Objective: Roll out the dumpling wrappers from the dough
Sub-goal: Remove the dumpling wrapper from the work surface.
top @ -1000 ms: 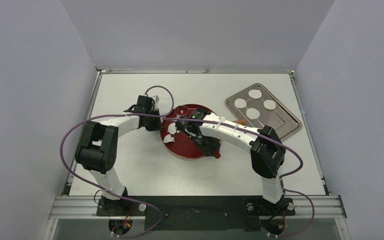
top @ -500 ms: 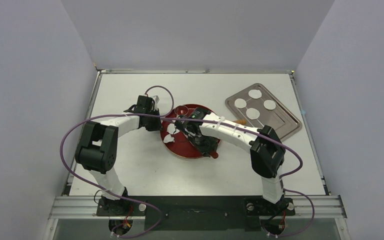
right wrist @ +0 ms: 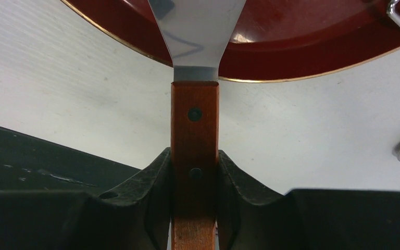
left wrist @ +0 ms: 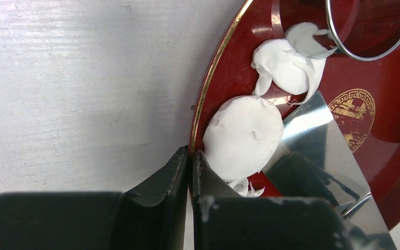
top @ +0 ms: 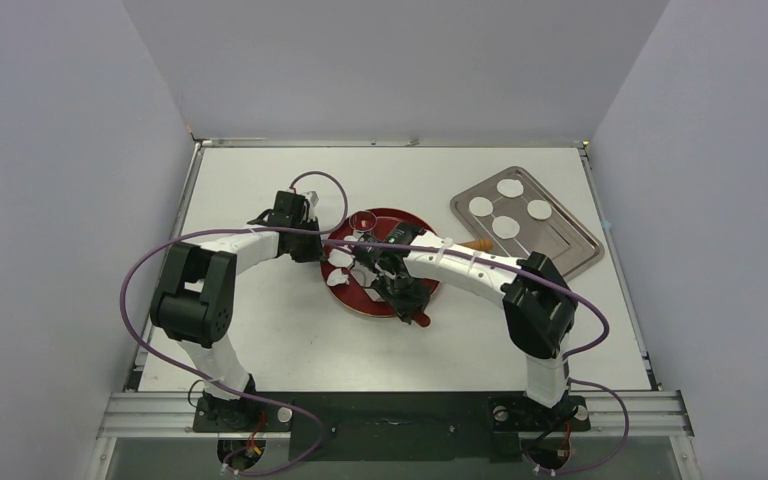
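Observation:
A dark red round plate (top: 406, 226) holds the white dough. In the left wrist view a smooth round disc, one of the dumpling wrappers (left wrist: 244, 136), lies at the plate's gold rim (left wrist: 216, 67), with ragged dough scraps (left wrist: 286, 60) beyond it. My left gripper (left wrist: 191, 153) is shut on that rim, also visible from above (top: 312, 245). My right gripper (right wrist: 195, 156) is shut on the wooden handle (right wrist: 195, 120) of a metal spatula. Its blade (left wrist: 312, 140) rests on the plate against the disc's right edge. From above, the right gripper (top: 412, 298) hangs over the plate's front.
A metal ring cutter (left wrist: 370, 31) stands on the plate's far side. A steel tray (top: 565, 250) at the back right carries several round wrappers (top: 505, 227). A small orange-brown object (top: 478, 243) shows partly behind the right arm. Purple cables loop beside both arms.
My right arm has shifted left and slightly nearer, carrying the spatula across the plate toward the dough at the left rim. The left gripper has stayed on the rim.

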Robot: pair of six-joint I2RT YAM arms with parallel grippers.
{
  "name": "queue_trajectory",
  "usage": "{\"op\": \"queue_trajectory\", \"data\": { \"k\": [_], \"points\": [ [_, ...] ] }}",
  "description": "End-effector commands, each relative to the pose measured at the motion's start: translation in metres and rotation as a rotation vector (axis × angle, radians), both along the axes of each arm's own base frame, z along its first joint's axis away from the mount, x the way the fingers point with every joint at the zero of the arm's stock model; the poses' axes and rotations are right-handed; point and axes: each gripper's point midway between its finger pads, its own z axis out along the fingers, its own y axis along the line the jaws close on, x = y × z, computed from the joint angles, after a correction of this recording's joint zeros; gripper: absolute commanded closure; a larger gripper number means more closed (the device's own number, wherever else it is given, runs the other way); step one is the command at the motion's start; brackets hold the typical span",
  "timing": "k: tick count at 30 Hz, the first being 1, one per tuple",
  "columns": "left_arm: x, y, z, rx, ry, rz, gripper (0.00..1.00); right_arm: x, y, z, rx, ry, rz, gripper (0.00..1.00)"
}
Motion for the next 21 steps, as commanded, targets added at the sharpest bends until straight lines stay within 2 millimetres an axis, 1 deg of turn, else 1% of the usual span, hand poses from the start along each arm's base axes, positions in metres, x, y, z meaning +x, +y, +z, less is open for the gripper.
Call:
{"op": "queue_trajectory", "data": {
  "k": [1, 7, 14, 21],
  "points": [
    [0.009, -0.009, 0.02, -0.037, -0.073, -0.027, 1.0, 0.008, 0.018, 0.011, 0.12, -0.042, -0.044, 1.0],
    [0.009, -0.01, 0.02, -0.039, -0.072, -0.029, 1.0, 0.019, 0.028, 0.003, 0.148, -0.06, -0.072, 1.0],
    [0.009, -0.009, 0.02, -0.036, -0.074, -0.029, 1.0, 0.03, 0.044, 0.005, 0.179, -0.074, -0.067, 1.0],
    [0.009, -0.009, 0.019, -0.036, -0.073, -0.027, 1.0, 0.037, 0.055, 0.01, 0.206, -0.085, -0.049, 1.0]
  ]
}}
